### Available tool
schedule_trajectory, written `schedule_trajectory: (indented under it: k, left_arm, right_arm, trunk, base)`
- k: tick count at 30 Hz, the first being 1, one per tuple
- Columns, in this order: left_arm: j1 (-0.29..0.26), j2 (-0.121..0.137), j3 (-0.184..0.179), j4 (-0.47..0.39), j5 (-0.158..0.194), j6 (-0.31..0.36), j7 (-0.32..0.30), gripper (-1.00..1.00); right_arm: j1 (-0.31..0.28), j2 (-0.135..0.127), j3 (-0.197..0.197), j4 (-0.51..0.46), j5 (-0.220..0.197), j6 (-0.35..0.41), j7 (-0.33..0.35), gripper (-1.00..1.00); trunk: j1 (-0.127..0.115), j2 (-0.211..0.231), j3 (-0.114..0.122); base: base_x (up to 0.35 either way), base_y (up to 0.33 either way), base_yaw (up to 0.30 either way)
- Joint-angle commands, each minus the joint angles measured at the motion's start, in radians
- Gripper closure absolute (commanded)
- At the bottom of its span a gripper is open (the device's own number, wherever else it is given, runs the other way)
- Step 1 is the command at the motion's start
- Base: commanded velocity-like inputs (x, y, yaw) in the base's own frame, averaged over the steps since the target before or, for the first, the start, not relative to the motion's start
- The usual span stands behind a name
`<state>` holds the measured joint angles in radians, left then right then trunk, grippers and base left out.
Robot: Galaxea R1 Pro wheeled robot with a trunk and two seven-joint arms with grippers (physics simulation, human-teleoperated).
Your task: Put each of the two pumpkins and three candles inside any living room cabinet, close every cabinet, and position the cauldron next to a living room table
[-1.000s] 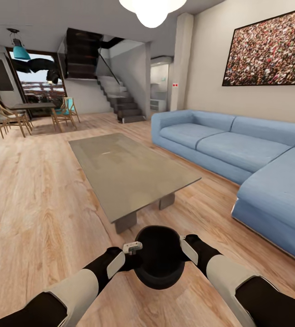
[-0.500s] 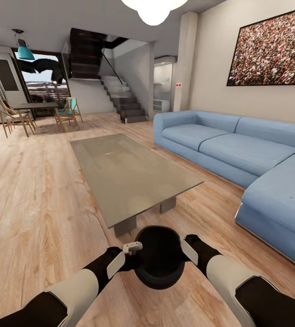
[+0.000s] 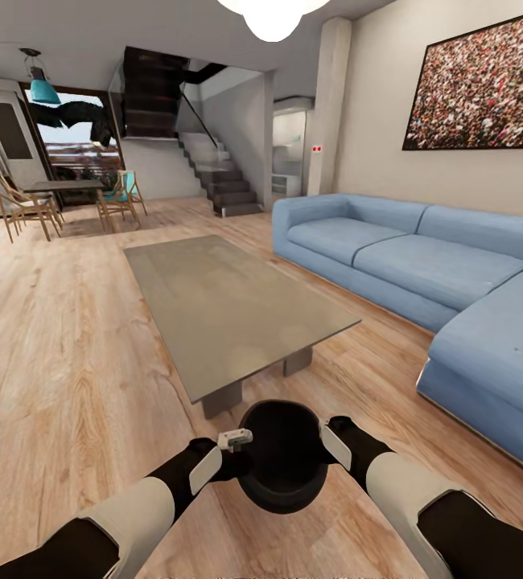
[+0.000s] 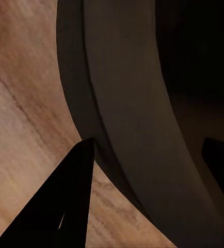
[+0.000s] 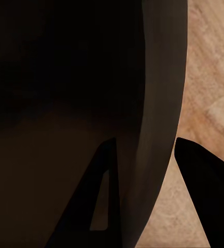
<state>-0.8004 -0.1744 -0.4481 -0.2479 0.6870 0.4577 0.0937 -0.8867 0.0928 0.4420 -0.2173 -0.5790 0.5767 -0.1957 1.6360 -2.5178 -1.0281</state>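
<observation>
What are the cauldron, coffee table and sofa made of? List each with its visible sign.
Cauldron: looks like dark metal or cast iron, near-black with a dull sheen on its thick rim; plastic is possible.
Coffee table: seems stone or concrete, a smooth grey mottled top on slab legs.
Sofa: appears fabric-upholstered, matte blue with soft cushion seams.
Floor: wood-look planks with grain.

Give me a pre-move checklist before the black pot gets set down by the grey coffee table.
1. Left tool straddles the rim of the round dull black cauldron: ok.
2. Right tool straddles the rim on the opposite side: ok.
3. Cauldron carried between both arms, above the floor: ok.
4. Long grey stone-look coffee table straight ahead, near end close: ok.
5. Bare wooden floor beside the table for set-down: ok.
6. Grip firmness on rim: cannot tell.
</observation>
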Motion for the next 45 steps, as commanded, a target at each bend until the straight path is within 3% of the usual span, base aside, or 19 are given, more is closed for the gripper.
schedule_trajectory:
  k: [1, 14, 45]
  left_arm:
    - [-0.022, 0.000, 0.012, -0.017, -0.001, 0.004, 0.008, 1.00]
    - [-0.022, 0.000, 0.012, -0.017, -0.001, 0.004, 0.007, 1.00]
    - [-0.022, 0.000, 0.012, -0.017, -0.001, 0.004, 0.007, 1.00]
  right_arm:
    - [0.000, 0.016, 0.040, -0.002, -0.035, 0.001, -0.008, 1.00]
    - [0.000, 0.016, 0.039, -0.002, -0.035, 0.000, -0.008, 1.00]
    - [0.000, 0.017, 0.040, -0.002, -0.035, -0.002, -0.008, 1.00]
  trunk:
    - [0.000, -0.001, -0.002]
    - [0.000, -0.001, -0.023]
    - [0.000, -0.001, -0.071]
  base:
    - [0.000, 0.000, 0.000]
    - [0.135, 0.000, 0.000]
    - [0.012, 0.000, 0.000]
